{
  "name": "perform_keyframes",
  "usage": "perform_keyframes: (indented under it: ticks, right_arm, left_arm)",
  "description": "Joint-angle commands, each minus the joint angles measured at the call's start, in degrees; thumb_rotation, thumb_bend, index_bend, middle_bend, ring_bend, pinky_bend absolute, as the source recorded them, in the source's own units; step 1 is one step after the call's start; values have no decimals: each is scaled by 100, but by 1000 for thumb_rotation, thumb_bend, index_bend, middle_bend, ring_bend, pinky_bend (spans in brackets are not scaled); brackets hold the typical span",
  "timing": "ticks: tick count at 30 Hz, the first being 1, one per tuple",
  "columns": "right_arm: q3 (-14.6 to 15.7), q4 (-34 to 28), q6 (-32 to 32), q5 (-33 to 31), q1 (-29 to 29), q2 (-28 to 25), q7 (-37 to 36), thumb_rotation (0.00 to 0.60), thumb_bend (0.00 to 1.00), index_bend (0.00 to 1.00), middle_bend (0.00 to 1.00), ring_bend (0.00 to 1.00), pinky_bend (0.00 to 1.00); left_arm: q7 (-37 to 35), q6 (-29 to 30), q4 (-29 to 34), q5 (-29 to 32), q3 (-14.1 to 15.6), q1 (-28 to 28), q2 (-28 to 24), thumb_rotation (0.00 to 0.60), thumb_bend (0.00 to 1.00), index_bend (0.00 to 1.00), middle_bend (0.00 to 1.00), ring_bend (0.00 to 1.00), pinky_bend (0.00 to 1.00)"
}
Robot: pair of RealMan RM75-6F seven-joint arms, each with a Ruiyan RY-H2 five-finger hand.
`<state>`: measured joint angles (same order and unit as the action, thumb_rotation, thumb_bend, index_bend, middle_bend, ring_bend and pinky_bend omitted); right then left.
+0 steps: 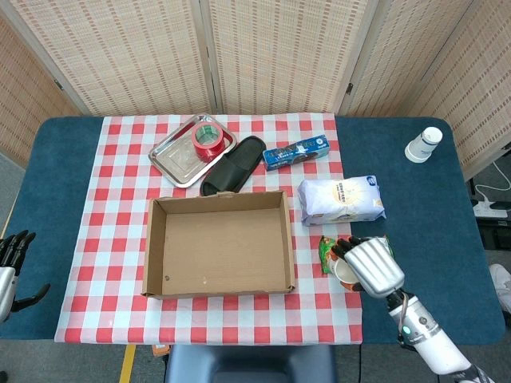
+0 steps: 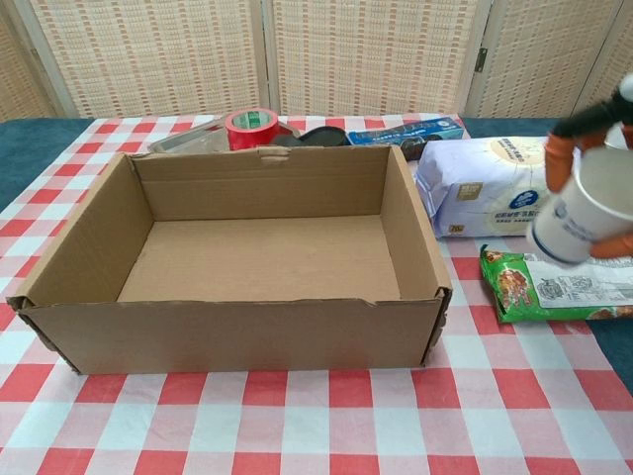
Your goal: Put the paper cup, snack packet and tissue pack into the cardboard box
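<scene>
My right hand [image 1: 373, 267] grips a white paper cup [image 2: 581, 211], lifted off the table and tilted, above the green snack packet [image 2: 554, 288]. In the head view the paper cup [image 1: 344, 273] shows at the hand's left edge, right of the open cardboard box [image 1: 218, 242]. The box [image 2: 247, 257] is empty. The white tissue pack [image 1: 341, 199] lies behind the snack packet [image 1: 330, 251], beside the box's far right corner. My left hand [image 1: 11, 259] hangs at the table's left edge, fingers apart, holding nothing.
Behind the box lie a metal tray [image 1: 182, 156] with a red tape roll [image 1: 207, 141], a black slipper [image 1: 234, 164] and a blue packet [image 1: 296, 152]. A white cup stack [image 1: 423, 144] stands at the far right on the blue cloth.
</scene>
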<state>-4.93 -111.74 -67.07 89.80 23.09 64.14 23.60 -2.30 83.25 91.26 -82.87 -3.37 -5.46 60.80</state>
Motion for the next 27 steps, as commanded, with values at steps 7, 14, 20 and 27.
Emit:
perform_keyframes:
  ticks: [7, 14, 20, 27]
  right_arm:
    - [-1088, -274, 752, -632, 1337, 953, 602, 600, 151, 750, 438, 463, 662]
    - [-1393, 404, 1214, -1368, 2251, 2102, 1070, 600, 152, 762, 450, 463, 662]
    - [-1507, 1057, 1415, -1978, 2757, 2718, 1212, 600, 55, 596, 420, 357, 544]
    - [-1471, 969, 1507, -2538, 2950, 2528, 1274, 600, 0, 0, 0, 0, 0]
  left_arm:
    - [66, -176, 43, 113, 11, -47, -37, 600, 215, 0, 0, 0, 37]
    - [110, -206, -4, 221, -25, -53, -9, 600, 215, 0, 0, 0, 37]
    - [93, -188, -10, 222, -24, -40, -7, 600, 214, 0, 0, 0, 37]
    - [31, -182, -30, 234, -39, -35, -26, 600, 214, 0, 0, 0, 37]
